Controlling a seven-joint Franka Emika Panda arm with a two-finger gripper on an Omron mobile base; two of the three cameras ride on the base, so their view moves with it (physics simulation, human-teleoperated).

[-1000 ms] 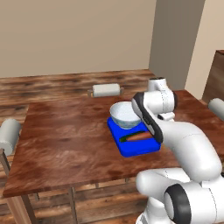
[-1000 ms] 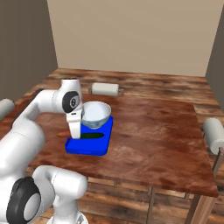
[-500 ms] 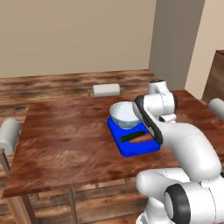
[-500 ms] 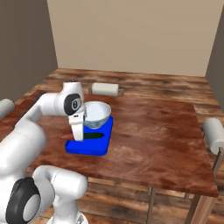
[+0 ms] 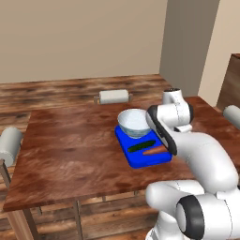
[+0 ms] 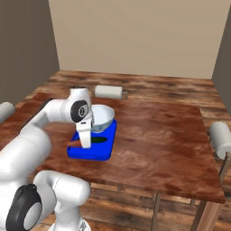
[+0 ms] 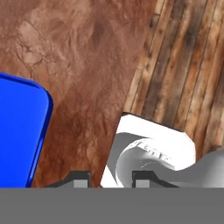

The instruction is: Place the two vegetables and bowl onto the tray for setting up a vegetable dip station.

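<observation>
Bowl and cucumber are sitting on the tray; the carrot is still just above it.

The flat bright blue rectangular tray [image 5: 140, 159] is lying on the brown wooden table [image 5: 70, 145], carrying the round pale glossy bowl [image 5: 132, 123] at its far end and the slim dark green cucumber [image 5: 141, 146] mid-tray, with the small orange carrot [image 5: 154, 151] above. As a second ago, the cucumber is lying there. The two-finger gripper [image 7: 105, 177] is pointing past the tray's corner; I cannot tell its jaw state.

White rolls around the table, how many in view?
3. One roll lies at the table's far edge, one off its left side, one off its right side. Others may be hidden behind the arm.
</observation>
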